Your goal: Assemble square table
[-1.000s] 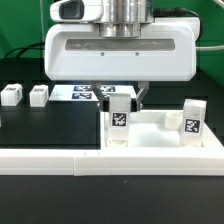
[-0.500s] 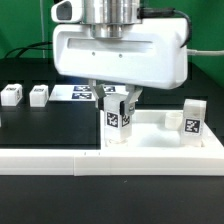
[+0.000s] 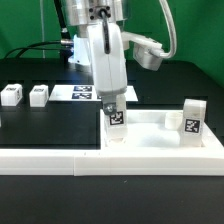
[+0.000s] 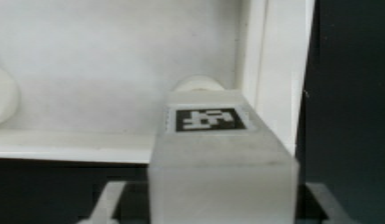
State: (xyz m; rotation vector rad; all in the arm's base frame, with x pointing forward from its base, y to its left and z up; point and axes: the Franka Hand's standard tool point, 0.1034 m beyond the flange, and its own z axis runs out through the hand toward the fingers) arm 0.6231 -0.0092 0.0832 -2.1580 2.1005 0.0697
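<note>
Where the black table (image 3: 50,125) stretches off to the exterior view's left of the tabletop (image 3: 155,132), the first spare leg (image 3: 11,95) lies farthest from it. The second spare leg (image 3: 39,94) lies just beside that one, and both are well apart from the tabletop. Nearer the tabletop, behind its left corner, the marker board (image 3: 84,93) lies flat, partly hidden by the arm (image 3: 103,50).

At the tabletop's near left corner the gripper (image 3: 114,101), turned edge-on to the exterior camera, is clamped on the held leg (image 3: 117,120). This leg stands upright with its tag facing that camera and its lower end down at the tabletop. In the wrist view the same leg (image 4: 210,150) runs out from between the dark fingers (image 4: 107,203), its tag facing the wrist camera. Its far end is over the white face of the tabletop (image 4: 100,70). Whether that end sits in a socket cannot be told.

Toward the tabletop's right edge, the standing leg (image 3: 191,118) is upright on it, tag to the exterior camera, well apart from the held leg. Just in front of the tabletop the long white rail (image 3: 60,158) lies across the table, reaching past the tabletop on the exterior view's left.
</note>
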